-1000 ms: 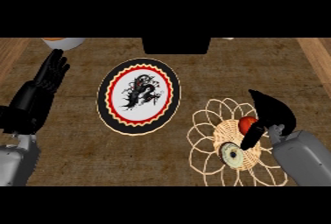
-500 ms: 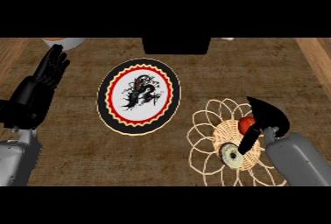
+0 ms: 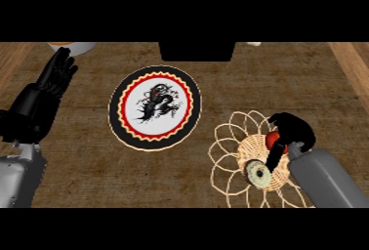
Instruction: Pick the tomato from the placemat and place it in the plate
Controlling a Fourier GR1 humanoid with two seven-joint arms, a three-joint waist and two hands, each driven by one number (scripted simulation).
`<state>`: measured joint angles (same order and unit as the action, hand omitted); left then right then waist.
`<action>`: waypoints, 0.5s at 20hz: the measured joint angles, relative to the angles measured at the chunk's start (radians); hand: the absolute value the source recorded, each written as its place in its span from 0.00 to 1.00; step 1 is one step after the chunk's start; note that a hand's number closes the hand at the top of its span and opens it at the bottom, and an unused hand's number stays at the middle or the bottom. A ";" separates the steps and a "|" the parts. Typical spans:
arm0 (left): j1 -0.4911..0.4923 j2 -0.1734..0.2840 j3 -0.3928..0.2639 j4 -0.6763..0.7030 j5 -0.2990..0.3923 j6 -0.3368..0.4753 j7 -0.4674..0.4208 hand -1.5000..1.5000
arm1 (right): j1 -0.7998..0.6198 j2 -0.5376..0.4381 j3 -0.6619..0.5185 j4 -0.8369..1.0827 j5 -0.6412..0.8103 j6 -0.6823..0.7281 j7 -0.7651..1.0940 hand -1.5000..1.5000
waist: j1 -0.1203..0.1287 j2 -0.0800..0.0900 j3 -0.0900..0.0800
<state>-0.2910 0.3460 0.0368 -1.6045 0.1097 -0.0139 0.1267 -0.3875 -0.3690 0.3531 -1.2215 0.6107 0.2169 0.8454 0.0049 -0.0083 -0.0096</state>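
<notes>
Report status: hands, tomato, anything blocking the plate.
Right hand curled on tomato, over placemat. Left hand open, resting at left. Plate bare, path unobstructed.

You have bare desk (image 3: 216, 88) between the placemat (image 3: 238, 161) and the plate (image 3: 155, 108), so a hand can cross there unhindered. On the placemat, a small round object (image 3: 257, 174) sits close by the right hand (image 3: 292, 134).
</notes>
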 measured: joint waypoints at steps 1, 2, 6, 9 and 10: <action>0.002 -0.003 0.001 0.002 -0.002 0.000 -0.004 0.50 | -0.001 0.000 0.007 0.005 0.028 -0.029 -0.019 1.00 | 0.000 0.000 0.000; 0.010 -0.007 0.001 0.003 -0.005 0.000 -0.011 0.50 | -0.002 0.003 0.017 0.010 0.058 -0.057 -0.032 1.00 | 0.000 0.001 0.000; 0.016 -0.013 0.004 -0.019 -0.005 -0.004 0.009 0.50 | -0.014 -0.005 0.027 0.054 0.157 -0.153 -0.093 1.00 | 0.001 0.004 0.005; 0.010 -0.031 -0.020 -0.021 -0.015 -0.006 -0.007 0.50 | -0.116 -0.041 0.044 0.106 0.176 -0.142 -0.238 1.00 | 0.037 0.019 0.009; 0.005 -0.034 -0.027 -0.021 -0.017 -0.011 -0.012 0.50 | -0.150 -0.055 0.052 0.111 0.176 -0.131 -0.296 1.00 | 0.055 0.027 0.011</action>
<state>-0.2858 0.3123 0.0094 -1.6259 0.0928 -0.0248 0.1152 -0.5372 -0.4241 0.4052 -1.1106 0.7866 0.0862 0.5497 0.0601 0.0187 0.0010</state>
